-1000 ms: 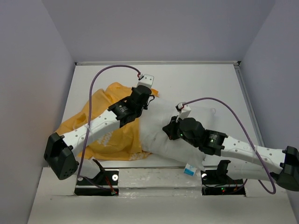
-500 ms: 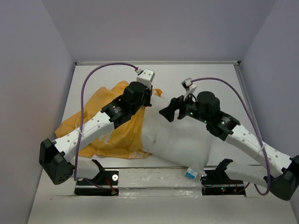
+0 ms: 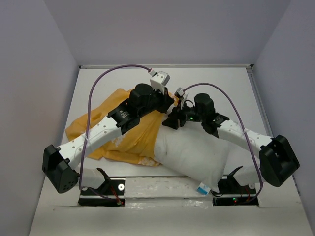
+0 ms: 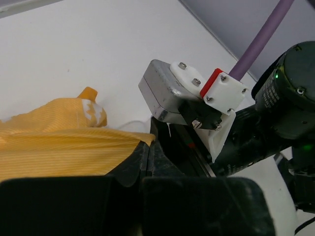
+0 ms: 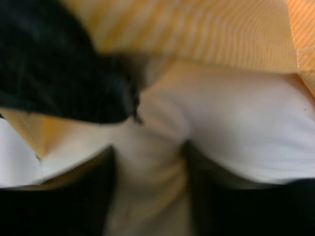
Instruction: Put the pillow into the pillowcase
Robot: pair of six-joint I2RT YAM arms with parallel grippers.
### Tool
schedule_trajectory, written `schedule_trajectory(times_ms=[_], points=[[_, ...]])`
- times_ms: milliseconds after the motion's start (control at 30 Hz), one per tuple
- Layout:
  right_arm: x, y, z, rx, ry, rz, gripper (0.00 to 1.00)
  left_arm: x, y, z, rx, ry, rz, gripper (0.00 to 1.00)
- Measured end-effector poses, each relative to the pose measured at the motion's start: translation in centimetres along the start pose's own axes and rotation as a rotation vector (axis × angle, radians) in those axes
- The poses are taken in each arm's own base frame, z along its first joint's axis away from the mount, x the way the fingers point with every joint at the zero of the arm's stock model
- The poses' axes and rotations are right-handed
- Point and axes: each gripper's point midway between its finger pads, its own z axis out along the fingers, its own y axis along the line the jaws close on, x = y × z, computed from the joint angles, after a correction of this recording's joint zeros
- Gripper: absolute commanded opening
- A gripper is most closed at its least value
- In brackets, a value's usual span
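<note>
The white pillow [image 3: 194,155] lies on the table in front of the arms, its blue-and-white tag [image 3: 202,189] at the near edge. The orange-yellow pillowcase [image 3: 115,135] lies crumpled to its left, overlapping the pillow's far left end. My left gripper [image 3: 166,102] is shut on the pillowcase's edge [image 4: 74,147], with jaws together [image 4: 146,145]. My right gripper [image 3: 171,122] is at the pillow's far left corner. In the blurred right wrist view its fingers [image 5: 150,191] pinch bunched white pillow fabric [image 5: 236,123], with pillowcase [image 5: 206,29] above.
The right arm's wrist camera block [image 4: 197,93] and purple cable [image 4: 256,49] hang close in front of my left gripper. The left gripper's dark body [image 5: 59,64] fills the upper left of the right wrist view. Grey walls [image 3: 49,73] enclose the white table [image 3: 221,83].
The right arm rose off the pillow's middle, swung left and back, and came down at the pillow's far left corner. The left gripper moved right with the pillowcase edge. The pillow shifted.
</note>
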Motion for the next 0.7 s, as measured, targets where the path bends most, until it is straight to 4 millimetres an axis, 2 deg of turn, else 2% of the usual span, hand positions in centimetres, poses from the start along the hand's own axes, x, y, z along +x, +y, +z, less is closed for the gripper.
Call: schedule_trajectory(times_ms=[200,300,433,600,700], points=[[-1.7,1.3,-0.7,-0.040,-0.220,0.121,0.00,-0.3,-3.1,0.1,0.134,-0.015,-0.064,0.00],[-2.9,1.3,-2.5,0.011,-0.357,0.176,0.00,0.2,-4.5,-0.3,0.198,-0.028,-0.097,0.00],[-6.3,1.7,-5.2,0.084,-0.535,0.202,0.00,-0.1,-6.2,-1.0,0.278,-0.034,-0.134,0.00],[-10.1,-0.2,-9.6,0.266,-0.786,0.262,0.00,0.0,-9.7,-1.4,0.375,-0.028,-0.145,0.00],[-10.4,-2.9,-10.8,0.415,-0.853,0.340,0.00,0.1,-12.1,-1.1,0.427,-0.025,-0.136,0.00]])
